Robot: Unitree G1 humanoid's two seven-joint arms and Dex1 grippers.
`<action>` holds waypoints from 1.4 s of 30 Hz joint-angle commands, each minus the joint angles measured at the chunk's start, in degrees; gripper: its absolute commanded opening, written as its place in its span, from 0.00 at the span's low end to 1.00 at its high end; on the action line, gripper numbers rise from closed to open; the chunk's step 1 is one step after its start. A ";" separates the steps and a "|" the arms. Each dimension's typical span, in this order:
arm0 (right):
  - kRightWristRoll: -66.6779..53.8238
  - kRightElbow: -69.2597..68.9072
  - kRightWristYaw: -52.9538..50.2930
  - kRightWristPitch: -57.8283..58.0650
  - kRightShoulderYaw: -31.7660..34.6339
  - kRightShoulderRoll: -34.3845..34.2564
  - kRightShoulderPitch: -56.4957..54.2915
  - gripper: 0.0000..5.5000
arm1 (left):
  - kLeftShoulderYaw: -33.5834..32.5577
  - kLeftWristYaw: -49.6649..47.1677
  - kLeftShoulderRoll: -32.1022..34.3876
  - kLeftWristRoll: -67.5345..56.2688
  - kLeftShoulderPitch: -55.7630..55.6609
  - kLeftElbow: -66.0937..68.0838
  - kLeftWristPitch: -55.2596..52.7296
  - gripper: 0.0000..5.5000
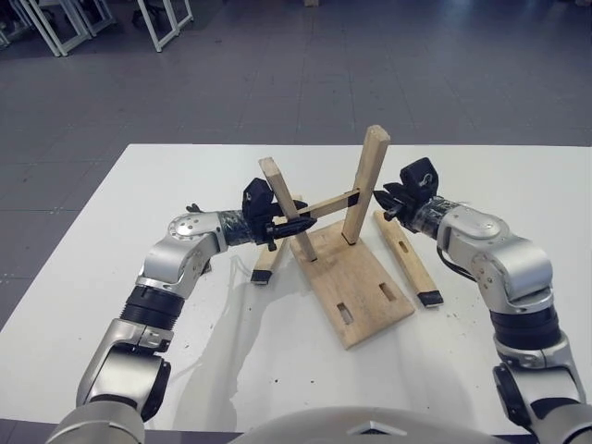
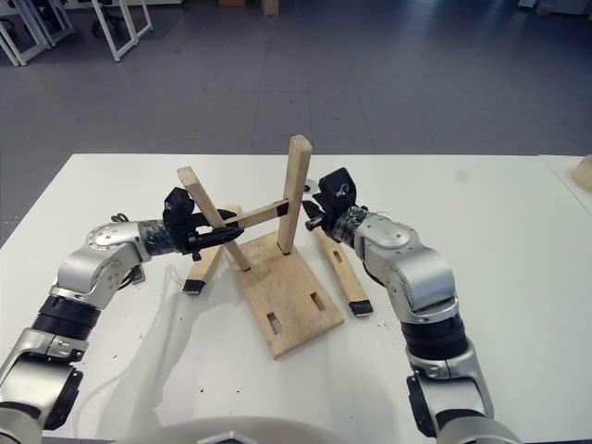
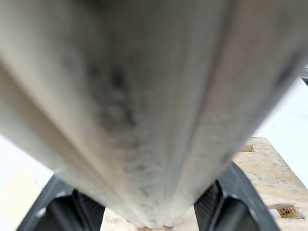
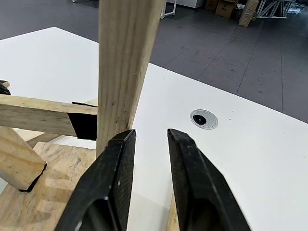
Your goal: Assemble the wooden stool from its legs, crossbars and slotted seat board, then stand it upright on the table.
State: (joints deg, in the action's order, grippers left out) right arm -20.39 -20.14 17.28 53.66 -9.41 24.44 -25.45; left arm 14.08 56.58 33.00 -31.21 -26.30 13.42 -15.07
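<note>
The half-built stool sits near the middle of the white counter (image 1: 92, 213): the pale slotted seat board (image 1: 370, 298) lies flat, two open slots showing at its near end; from its far end rise a tilted leg (image 1: 277, 188) and an upright leg (image 1: 368, 174), joined by a thin crossbar (image 1: 326, 204) whose black-tipped end meets the upright one; a loose leg (image 1: 407, 257) with a black end lies just right of the board, and another loose piece (image 1: 266, 266) lies at its left; the left pincer (image 1: 285, 223) is clamped on the tilted leg; the right pincer (image 4: 150, 137) is empty, its fingers (image 4: 111, 183) a narrow gap apart, just beside the upright leg; a round grey grommet (image 4: 203, 119) is set in the counter; beyond lies dark grey floor (image 1: 277, 74) with white furniture frames (image 1: 159, 20).
</note>
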 commanded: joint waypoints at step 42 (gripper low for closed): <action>17.84 21.74 31.63 -33.53 -19.52 6.80 9.46 0.22 | 3.02 27.78 4.93 21.83 -14.64 15.16 3.79 0.78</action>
State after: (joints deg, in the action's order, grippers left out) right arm -6.68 -2.51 50.29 18.28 -27.65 31.34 -16.64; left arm 18.21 87.36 34.67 -12.40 -40.38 27.07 -12.09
